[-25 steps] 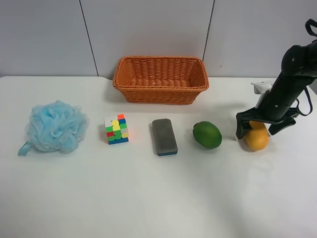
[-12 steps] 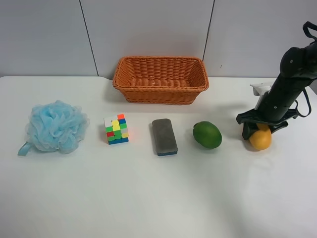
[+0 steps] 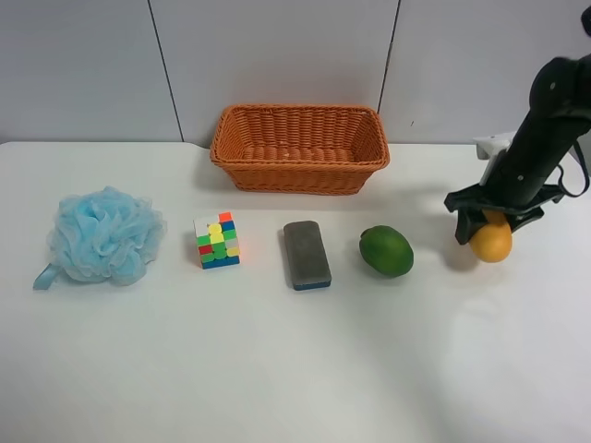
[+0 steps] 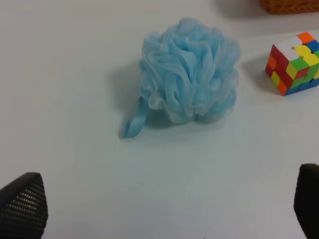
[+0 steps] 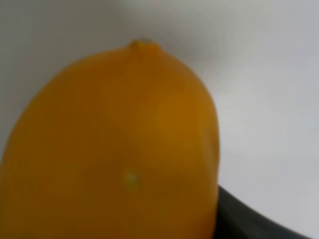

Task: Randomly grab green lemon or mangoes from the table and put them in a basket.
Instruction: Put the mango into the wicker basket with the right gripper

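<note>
The right gripper [image 3: 489,227] is clamped on the mango [image 3: 491,243], which appears lifted just clear of the table [image 3: 277,369]. You must carry it to the basket [image 3: 299,148], which lies well apart, toward the exterior view's left and farther back. The left gripper [image 4: 164,204] hangs open and empty.

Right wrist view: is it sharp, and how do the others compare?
Right wrist view: soft, the mango fills the frame, too close to focus. Left wrist view: mildly soft, the blue bath puff casts a faint shadow. Exterior high view: sharp, even light, soft shadows on the table.
</note>
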{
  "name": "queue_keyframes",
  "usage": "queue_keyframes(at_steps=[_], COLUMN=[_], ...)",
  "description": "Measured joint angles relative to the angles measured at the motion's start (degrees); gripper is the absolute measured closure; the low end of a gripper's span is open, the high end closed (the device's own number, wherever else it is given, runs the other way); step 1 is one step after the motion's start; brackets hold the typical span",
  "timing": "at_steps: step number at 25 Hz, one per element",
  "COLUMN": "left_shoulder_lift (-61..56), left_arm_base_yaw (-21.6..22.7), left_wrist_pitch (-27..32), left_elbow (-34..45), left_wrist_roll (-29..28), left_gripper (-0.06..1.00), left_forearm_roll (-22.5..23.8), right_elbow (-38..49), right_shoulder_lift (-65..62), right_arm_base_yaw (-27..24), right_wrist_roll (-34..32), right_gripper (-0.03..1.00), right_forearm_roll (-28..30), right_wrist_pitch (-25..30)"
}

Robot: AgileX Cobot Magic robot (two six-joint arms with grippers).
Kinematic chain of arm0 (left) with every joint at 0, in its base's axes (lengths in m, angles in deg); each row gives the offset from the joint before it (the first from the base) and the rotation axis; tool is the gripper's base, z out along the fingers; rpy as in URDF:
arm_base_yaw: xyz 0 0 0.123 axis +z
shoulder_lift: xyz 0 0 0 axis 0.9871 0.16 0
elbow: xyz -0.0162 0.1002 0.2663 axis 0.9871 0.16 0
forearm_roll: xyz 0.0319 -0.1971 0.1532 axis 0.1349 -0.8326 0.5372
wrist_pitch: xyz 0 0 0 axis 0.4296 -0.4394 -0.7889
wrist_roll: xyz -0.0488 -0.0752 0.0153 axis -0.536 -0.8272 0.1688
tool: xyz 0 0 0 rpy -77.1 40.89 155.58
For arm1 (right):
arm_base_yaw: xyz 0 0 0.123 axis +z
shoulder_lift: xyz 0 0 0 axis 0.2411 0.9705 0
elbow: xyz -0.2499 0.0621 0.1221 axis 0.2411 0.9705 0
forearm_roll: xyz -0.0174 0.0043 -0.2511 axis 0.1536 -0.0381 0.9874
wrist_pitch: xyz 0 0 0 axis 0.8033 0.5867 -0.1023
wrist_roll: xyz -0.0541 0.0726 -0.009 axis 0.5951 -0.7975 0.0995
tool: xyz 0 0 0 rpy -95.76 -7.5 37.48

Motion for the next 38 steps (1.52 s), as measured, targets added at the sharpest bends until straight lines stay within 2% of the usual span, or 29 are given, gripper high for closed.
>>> queue_keyframes(at_steps=[5, 11, 15, 21, 26, 31, 38], left_shoulder_lift=[0.0, 0.0, 0.0, 0.0, 0.0, 0.0, 0.0], left_arm_base_yaw=[0.0, 0.0, 0.0, 0.0, 0.0, 0.0, 0.0], left_wrist_pitch=[0.0, 0.0, 0.0, 0.0, 0.0, 0.0, 0.0], left_elbow=[0.0, 0.0, 0.0, 0.0, 0.0, 0.0, 0.0], left_wrist_roll=[0.0, 0.0, 0.0, 0.0, 0.0, 0.0, 0.0], left_gripper=[-0.05, -0.05, -0.05, -0.05, -0.05, -0.05, -0.05], left_forearm_roll=[0.0, 0.0, 0.0, 0.0, 0.0, 0.0, 0.0], right_elbow=[-6.93, -16.92, -24.64, -34.13, -40.35, -42.02, -42.02], right_shoulder_lift=[-4.97, -8.31, -8.31, -5.52, 2.84, 9.91, 17.24], right_arm_base_yaw=[0.0, 0.39, 3.73, 11.1, 16.13, 19.28, 20.43], right_wrist_roll=[-0.38, -0.63, -0.82, -3.35, -3.48, -3.48, -3.43], right_gripper=[0.35, 0.35, 0.35, 0.35, 0.35, 0.35, 0.35], right_forearm_roll=[-0.46, -4.8, -4.3, -1.45, -0.38, -0.44, -0.16], right_wrist_pitch=[8.24, 17.01, 19.24, 17.39, 13.89, 4.24, -7.57])
